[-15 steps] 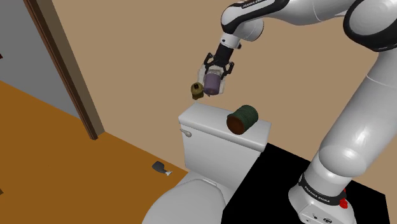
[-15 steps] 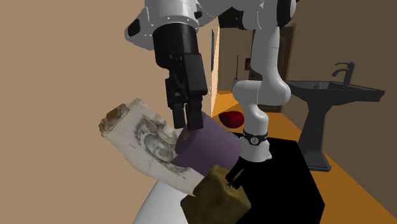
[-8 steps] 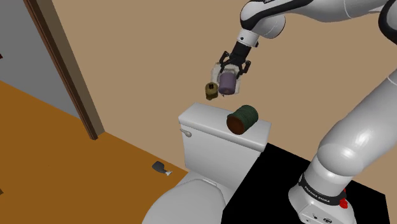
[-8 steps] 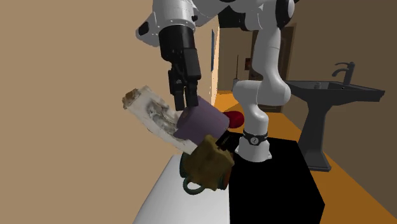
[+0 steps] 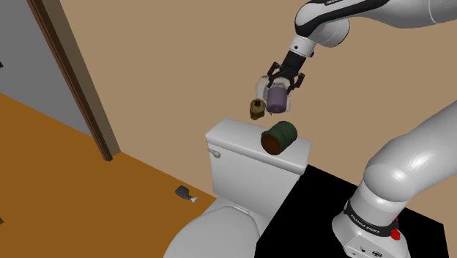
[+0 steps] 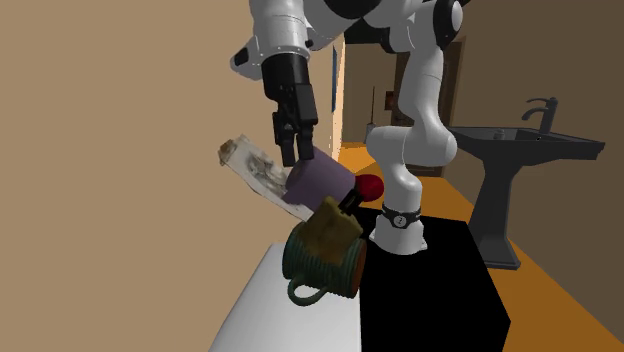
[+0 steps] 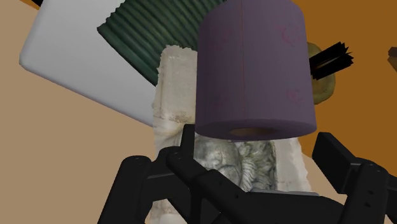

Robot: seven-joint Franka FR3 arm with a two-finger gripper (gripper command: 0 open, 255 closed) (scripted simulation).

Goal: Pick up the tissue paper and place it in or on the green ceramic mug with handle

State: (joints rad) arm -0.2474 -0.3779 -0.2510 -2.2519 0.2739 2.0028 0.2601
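The tissue paper is a purple roll (image 5: 277, 100) on a carved white holder with a brown end (image 5: 257, 109). My gripper (image 5: 282, 85) is shut on it and holds it in the air, just above and slightly to the shoulder view's left of the mug. The dark green ribbed mug (image 5: 279, 138) lies on its side on the white toilet tank lid (image 5: 234, 135). In the second exterior view the roll (image 6: 318, 183) hangs under my gripper (image 6: 296, 152), with the mug (image 6: 322, 266) and its handle below. In the wrist view the roll (image 7: 254, 70) sits between my fingers (image 7: 181, 156), with the mug (image 7: 159, 32) beyond.
The tank backs onto a tan wall. A toilet bowl (image 5: 212, 231) is below it and a small grey object (image 5: 184, 193) lies on the orange floor. A brown door frame (image 5: 77, 73) stands at the shoulder view's left. A dark pedestal sink (image 6: 540, 150) stands across the room.
My gripper has carried the tissue roll toward the shoulder view's right, from beyond the tank's edge to just above the mug. The mug has not moved.
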